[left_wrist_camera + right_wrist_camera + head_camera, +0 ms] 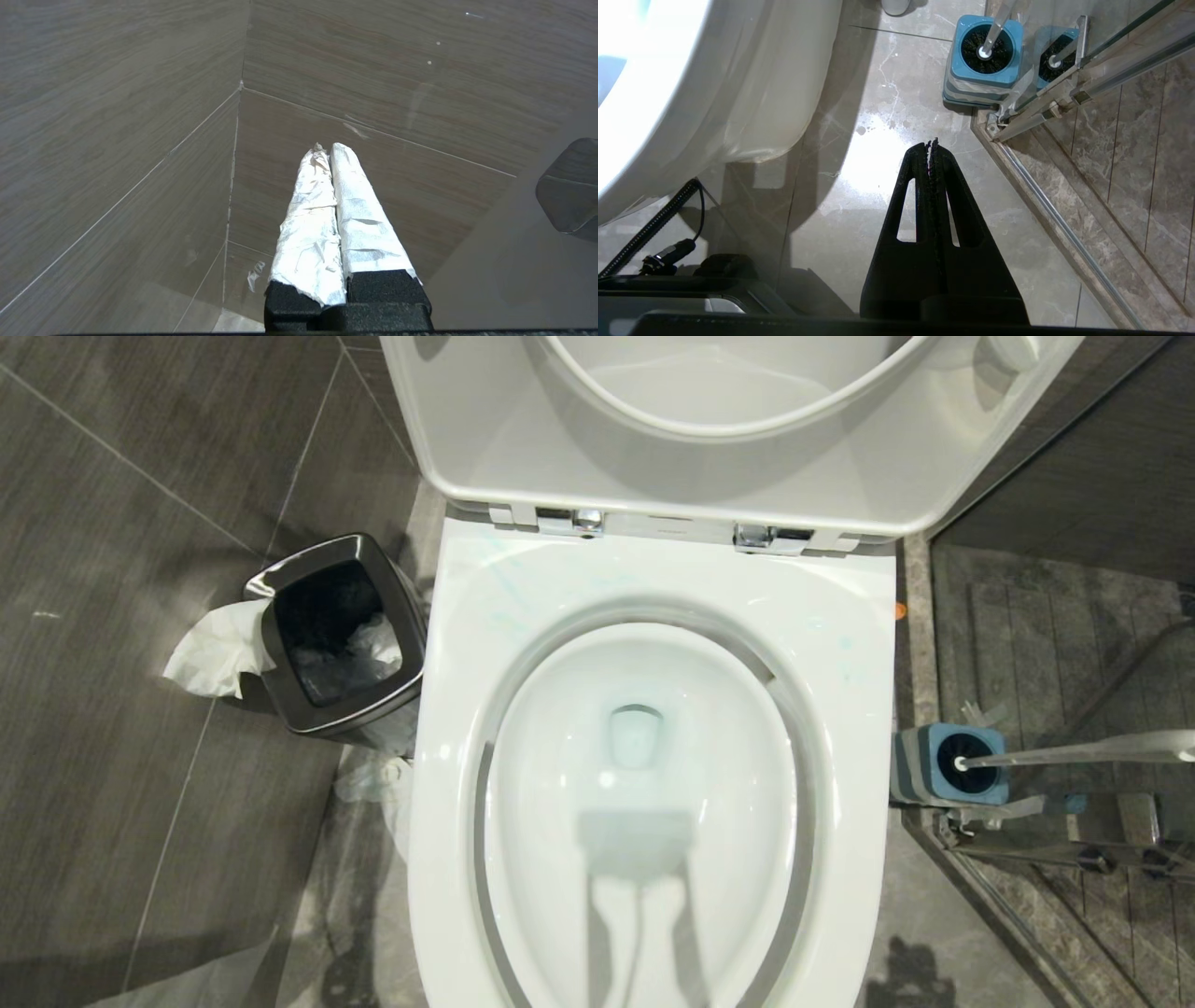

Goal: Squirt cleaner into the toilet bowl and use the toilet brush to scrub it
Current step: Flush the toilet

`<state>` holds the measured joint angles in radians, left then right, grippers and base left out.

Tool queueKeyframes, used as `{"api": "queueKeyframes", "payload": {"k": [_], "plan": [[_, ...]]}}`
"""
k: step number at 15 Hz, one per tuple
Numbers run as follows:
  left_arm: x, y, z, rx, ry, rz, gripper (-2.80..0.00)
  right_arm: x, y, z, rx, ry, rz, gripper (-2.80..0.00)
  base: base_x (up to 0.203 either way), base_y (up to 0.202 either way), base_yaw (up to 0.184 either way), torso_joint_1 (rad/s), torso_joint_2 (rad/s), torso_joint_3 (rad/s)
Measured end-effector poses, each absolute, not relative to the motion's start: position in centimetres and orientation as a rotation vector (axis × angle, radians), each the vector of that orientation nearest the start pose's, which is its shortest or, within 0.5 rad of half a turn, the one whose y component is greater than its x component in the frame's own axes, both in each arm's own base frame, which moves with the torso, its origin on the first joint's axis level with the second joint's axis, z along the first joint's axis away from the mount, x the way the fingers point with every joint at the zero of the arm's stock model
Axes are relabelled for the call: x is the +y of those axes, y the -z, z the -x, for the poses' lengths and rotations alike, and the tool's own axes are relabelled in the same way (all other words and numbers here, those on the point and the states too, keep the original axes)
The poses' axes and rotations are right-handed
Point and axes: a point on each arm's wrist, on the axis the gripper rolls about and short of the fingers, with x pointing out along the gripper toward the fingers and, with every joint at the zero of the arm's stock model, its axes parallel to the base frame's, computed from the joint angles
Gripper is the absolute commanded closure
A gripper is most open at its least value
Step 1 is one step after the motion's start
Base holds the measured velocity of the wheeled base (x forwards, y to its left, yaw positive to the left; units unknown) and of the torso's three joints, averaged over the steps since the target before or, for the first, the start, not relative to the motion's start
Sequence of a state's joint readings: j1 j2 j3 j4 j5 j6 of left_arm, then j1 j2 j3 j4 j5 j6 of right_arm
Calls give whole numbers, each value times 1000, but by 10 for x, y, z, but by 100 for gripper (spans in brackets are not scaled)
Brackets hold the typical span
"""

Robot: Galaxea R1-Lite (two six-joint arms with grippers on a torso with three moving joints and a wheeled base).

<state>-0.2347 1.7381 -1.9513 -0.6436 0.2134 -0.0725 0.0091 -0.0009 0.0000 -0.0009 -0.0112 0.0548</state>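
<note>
Toilet brush (pixel 1074 751), right edge of the head view, head seated in its blue holder (pixel 952 767) beside the toilet bowl (pixel 653 784): likely light, stiff, slick-handled, best gripped mid-handle; left gripper (pixel 325 150) and right gripper (pixel 932 144) both closed, empty.

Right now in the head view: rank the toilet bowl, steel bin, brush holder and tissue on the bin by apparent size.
1. toilet bowl, by far the largest
2. steel bin
3. white tissue hanging over the bin's rim, and blue brush holder: these look about alike, so no ranking between them.
</note>
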Motion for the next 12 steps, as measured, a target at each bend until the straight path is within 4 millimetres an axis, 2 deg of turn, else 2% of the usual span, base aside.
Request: {"api": "queueKeyframes", "payload": {"k": [5,12], "plan": [[-62,-488,-257,-860,155,177,0,0,-76,23,-2,2,-55,0,0,0,0,0,0,0],[-69,-498,-235,-917,266,38,0,0,-76,23,-1,3,-55,0,0,0,0,0,0,0]]}}
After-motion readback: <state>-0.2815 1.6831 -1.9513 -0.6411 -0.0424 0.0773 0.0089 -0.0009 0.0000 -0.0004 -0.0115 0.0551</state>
